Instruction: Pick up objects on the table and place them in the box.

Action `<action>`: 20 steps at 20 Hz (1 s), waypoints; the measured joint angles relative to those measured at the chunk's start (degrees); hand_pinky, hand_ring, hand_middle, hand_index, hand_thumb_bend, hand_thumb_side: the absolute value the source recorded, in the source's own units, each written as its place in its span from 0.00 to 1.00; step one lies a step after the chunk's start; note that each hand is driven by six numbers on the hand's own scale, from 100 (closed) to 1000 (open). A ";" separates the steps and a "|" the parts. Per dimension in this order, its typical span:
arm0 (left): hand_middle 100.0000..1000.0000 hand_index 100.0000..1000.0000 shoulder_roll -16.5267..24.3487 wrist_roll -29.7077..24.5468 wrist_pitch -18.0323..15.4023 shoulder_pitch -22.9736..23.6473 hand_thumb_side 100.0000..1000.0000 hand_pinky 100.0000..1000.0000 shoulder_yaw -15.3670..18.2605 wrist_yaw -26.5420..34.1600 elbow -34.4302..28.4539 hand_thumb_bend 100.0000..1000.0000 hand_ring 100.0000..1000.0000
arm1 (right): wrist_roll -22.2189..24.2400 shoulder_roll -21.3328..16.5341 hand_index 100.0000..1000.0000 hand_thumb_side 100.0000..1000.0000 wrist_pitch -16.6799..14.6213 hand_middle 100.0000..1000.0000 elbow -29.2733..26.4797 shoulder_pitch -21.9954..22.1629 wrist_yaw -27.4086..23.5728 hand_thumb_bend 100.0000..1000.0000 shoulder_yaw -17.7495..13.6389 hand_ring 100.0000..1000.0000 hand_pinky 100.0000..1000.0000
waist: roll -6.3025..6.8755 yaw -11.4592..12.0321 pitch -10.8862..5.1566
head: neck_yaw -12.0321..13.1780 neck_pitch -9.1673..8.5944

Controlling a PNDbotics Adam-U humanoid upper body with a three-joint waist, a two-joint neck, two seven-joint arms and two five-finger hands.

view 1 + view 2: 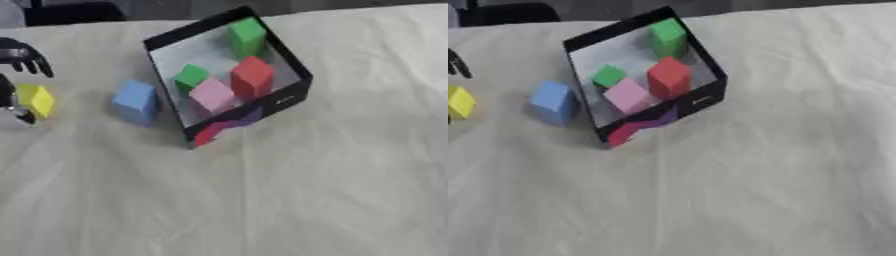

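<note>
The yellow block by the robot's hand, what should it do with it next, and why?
Probably lift the yellow block and carry it right toward the box. The left hand seems open beside it at the table's left edge, the block is still outside, and the blue block stands between.

Wrinkled white cloth under matt foam-like blocks.
</note>
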 measured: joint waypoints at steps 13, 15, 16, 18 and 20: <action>0.75 0.74 -2.47 3.87 0.73 -2.24 0.00 0.80 2.79 -5.51 5.57 0.71 0.79 | 0.42 0.17 0.76 0.51 -0.09 0.67 0.03 0.03 0.48 0.17 0.01 0.78 0.71 | 0.00 -0.68 1.22 | 1.47 -1.20; 0.74 0.73 -2.85 4.89 0.89 -2.39 0.00 0.79 3.14 -5.97 6.07 0.67 0.78 | 0.51 0.17 0.76 0.51 -0.05 0.67 0.04 0.03 0.52 0.17 0.01 0.78 0.71 | 0.00 -0.78 1.50 | 1.61 -1.45; 0.73 0.73 -2.96 5.35 1.00 -2.48 0.00 0.79 3.38 -6.13 6.33 0.66 0.78 | 0.55 0.17 0.76 0.51 -0.03 0.67 0.04 0.03 0.54 0.16 0.01 0.78 0.71 | 0.00 -0.81 1.57 | 1.68 -1.49; 0.73 0.71 -3.20 5.91 1.21 -2.78 0.00 0.79 3.68 -6.39 6.87 0.64 0.77 | 0.61 0.17 0.76 0.52 -0.05 0.67 0.04 0.03 0.63 0.17 0.01 0.78 0.71 | 0.00 -0.91 1.70 | 1.85 -1.50; 0.73 0.71 -3.24 6.05 1.36 -2.84 0.00 0.79 3.87 -6.54 7.21 0.64 0.77 | 0.64 0.17 0.76 0.52 -0.06 0.67 0.05 0.02 0.69 0.17 0.02 0.78 0.71 | 0.00 -1.04 2.01 | 1.93 -1.51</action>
